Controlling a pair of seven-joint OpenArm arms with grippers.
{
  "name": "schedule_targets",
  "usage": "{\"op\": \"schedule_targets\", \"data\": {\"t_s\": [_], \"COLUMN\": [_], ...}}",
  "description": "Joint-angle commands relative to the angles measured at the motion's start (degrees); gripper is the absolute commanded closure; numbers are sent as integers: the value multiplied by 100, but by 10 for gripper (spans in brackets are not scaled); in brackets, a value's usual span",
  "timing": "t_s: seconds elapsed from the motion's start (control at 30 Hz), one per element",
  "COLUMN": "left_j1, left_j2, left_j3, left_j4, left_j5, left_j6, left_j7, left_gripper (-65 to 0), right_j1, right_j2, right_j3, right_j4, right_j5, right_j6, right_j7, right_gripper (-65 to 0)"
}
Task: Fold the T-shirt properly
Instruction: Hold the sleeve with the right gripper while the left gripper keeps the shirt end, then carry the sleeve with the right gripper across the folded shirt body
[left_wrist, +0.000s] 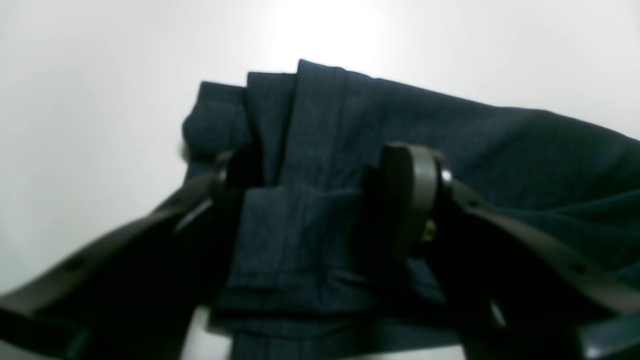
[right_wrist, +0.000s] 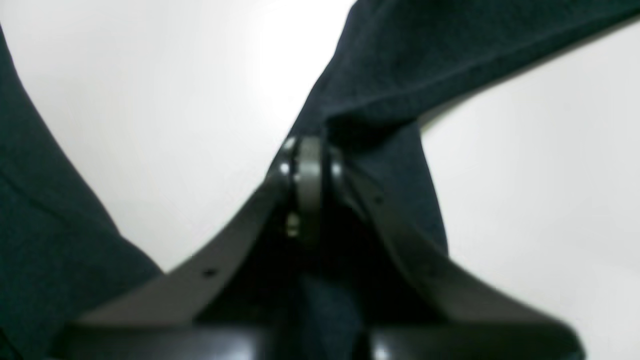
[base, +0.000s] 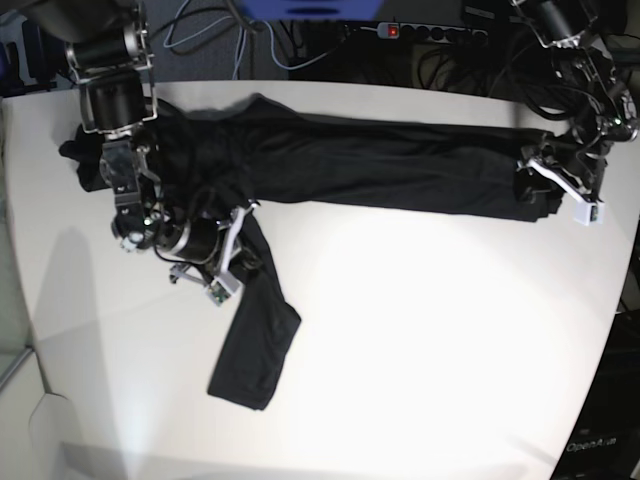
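The right claw (right_wrist: 310, 150) is pinched tight on a fold of the T-shirt (base: 380, 165), whose sleeve hangs off below it. The left claw (left_wrist: 320, 200) stands spread, straddling the bunched far end. Between them the garment stretches across the white counter (base: 450, 330).

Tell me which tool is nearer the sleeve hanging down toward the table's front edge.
Right. The right tool is shut on the T-shirt where that sleeve begins; the left tool straddles the shirt's far end.
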Motion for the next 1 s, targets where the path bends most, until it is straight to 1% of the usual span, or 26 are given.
{"op": "schedule_targets", "data": {"t_s": [0.0, 0.1, 0.27, 0.33, 0.6, 0.9, 0.97], "left_j1": [-43, -35, -35, -35, -35, -61, -70], "left_j2": [-87, -87, -87, -87, -87, -87, -87], "left_j3": [-23, -32, -32, -32, -32, -15, -6], "left_j4": [82, 82, 82, 82, 82, 82, 82], "left_j5": [-100, -100, -91, -82, -73, -65, -65], "left_j6": [-19, -19, -19, -19, -19, -19, -19], "left_j7": [-108, -108, -108, -108, -108, -108, -108], "left_gripper": [-363, -363, -363, -363, -363, -363, -363], "right_j1": [135, 100, -146, -287, -770, -1755, -1966], "right_j2": [29, 29, 38, 64, 29, 29, 38], "right_j3": [10, 10, 19, 2, -25, -51, -148], "right_j4": [81, 125, 556, 837, 1717, 2745, 3018], "right_j5": [80, 89, 98, 98, 98, 98, 89], "right_j6": [14, 14, 14, 14, 14, 14, 14], "right_j7": [166, 201, 755, 869, 852, 878, 878], "right_gripper": [-22, -20, -20, -20, -17, -17, -17]}}
